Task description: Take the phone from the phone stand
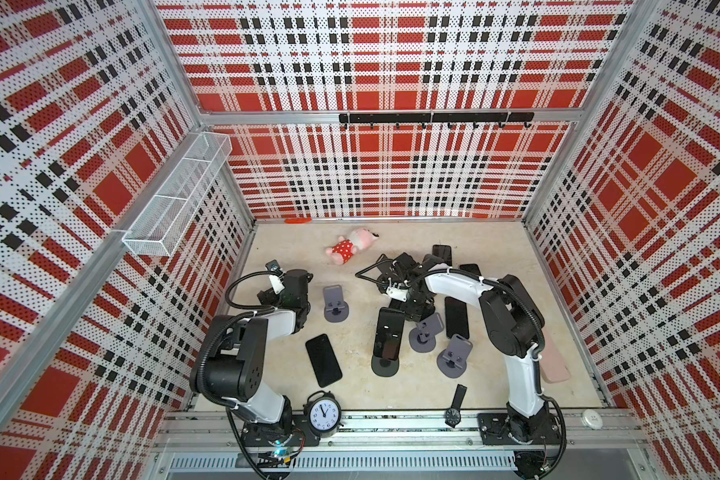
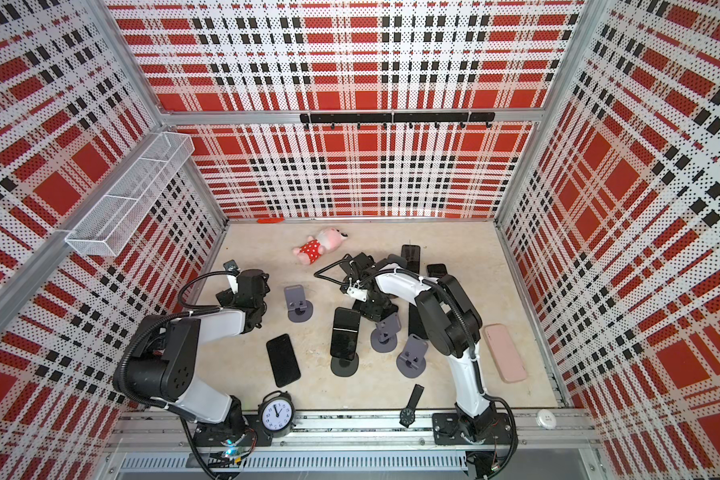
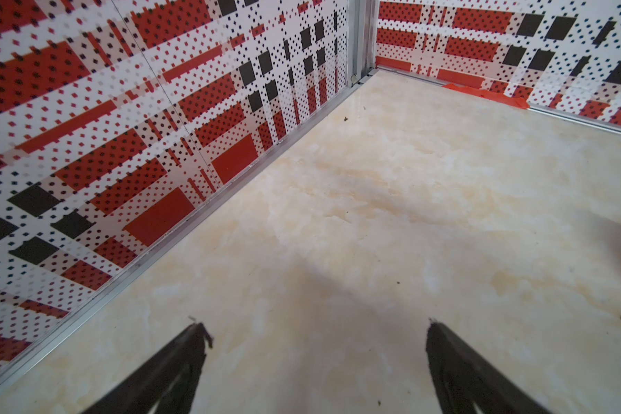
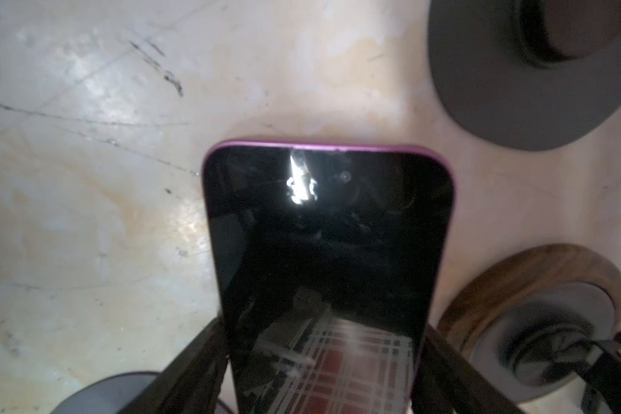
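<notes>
1. Now the purple-rimmed phone (image 4: 327,233) sits between the fingers of the right gripper (image 4: 323,326), not on the brown phone stand (image 4: 552,265) beside the gripper.
2. Both fingers are right at its sides; I cannot tell if they squeeze.
3. Let go slowly, then lift straight up, clear of that stand.
4. The left gripper (image 3: 316,329) is wide and holds nothing.
5. The phone's near end is cut off; the arm hides it in both top views.

Phone (image 1: 388,332) on stand (image 1: 385,366), mid-table.
</notes>
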### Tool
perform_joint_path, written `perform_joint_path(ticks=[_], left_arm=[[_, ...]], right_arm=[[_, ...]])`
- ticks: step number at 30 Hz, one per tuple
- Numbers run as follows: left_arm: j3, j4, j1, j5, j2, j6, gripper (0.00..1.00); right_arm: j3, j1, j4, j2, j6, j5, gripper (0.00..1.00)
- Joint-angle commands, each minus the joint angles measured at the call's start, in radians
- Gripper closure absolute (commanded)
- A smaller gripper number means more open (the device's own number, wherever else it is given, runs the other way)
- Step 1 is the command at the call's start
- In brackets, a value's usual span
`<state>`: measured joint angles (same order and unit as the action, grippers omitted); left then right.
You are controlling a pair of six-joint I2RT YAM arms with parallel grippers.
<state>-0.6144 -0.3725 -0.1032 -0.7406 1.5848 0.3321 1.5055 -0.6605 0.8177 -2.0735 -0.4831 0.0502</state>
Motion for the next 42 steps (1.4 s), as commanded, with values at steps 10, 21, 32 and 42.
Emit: perform_joint_path(ticks=[10,21,32,42], left_arm=[[-0.025,-0.005,0.007,-0.002,0.008,-0.008,0.02],[-0.013,-0.011,0.008,-0.004,-0.006,-0.002,0.02],[-0.002,-0.017,0.010,-0.018,-0.036,0.008,0.02],[-0.097,0.142,0.011,0.173,-0.194,-0.023,0.02]], right_arm=[[-0.043,-0.019,-0.064,-0.022,-0.020,-0.026,0.20],[-0.015,-0.037,-0.112,0.078,0.101,0.052,0.20],[-0.058,-0.030,-0.254,0.192,0.211,0.118,0.20],[-0.291,0.046,-0.618,0.468,0.403,0.261,0.18]])
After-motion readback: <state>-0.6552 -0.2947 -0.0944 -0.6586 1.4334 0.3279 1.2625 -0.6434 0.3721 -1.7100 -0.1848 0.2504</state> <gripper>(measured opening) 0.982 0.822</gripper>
